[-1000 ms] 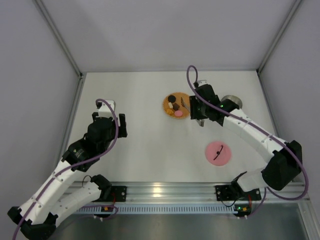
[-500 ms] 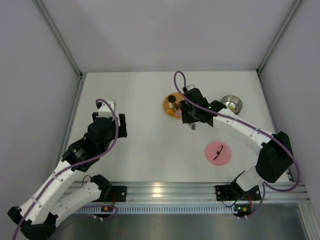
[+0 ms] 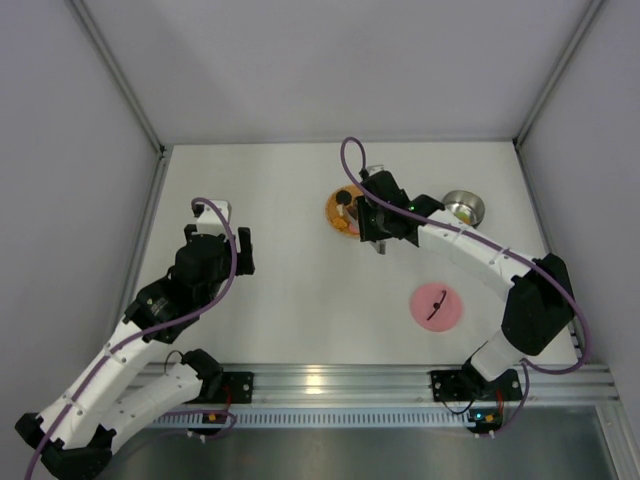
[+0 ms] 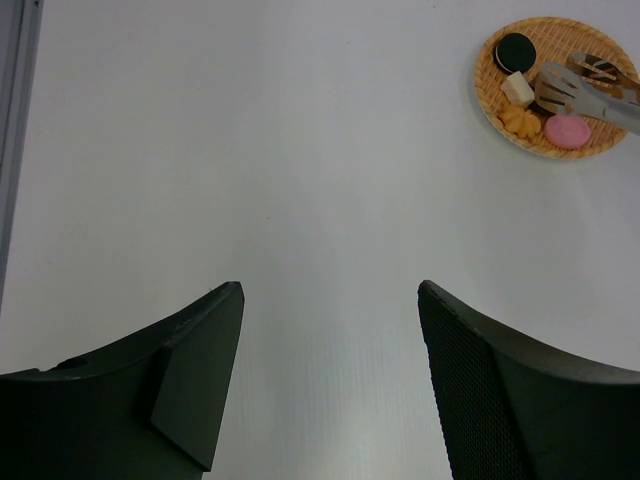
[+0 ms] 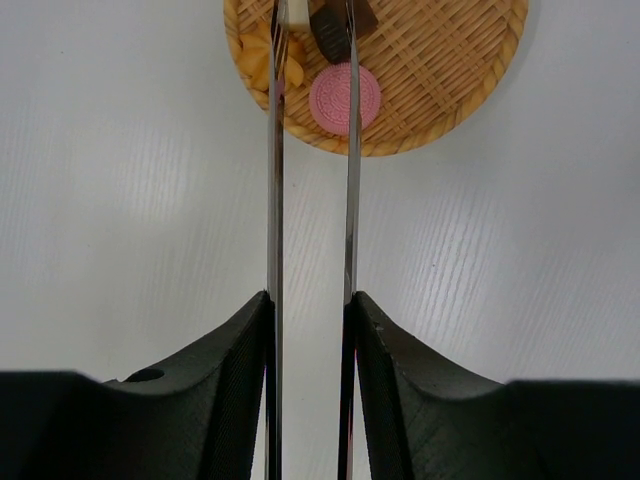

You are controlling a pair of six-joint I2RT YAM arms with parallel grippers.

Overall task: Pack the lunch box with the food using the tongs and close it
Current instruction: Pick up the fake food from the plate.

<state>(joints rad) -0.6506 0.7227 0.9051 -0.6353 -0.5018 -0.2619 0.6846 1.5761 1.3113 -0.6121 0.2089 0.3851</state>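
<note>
On the desk, the right gripper is clamped on the tongs above the mat.
The left gripper hangs well to the left, fingers wide apart. The pink lid lies nearer the bases; the lunch box stands uncovered right of the mat. The tongs' tips reach among the food on the mat.

Grey walls enclose a white table with an aluminium rail.

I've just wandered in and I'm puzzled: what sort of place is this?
Probably a robot test bench, not a kitchen: a left arm and right arm bolted to a metal rail, plain grey walls boxing in a white table, and a woven mat of food pieces.
</note>
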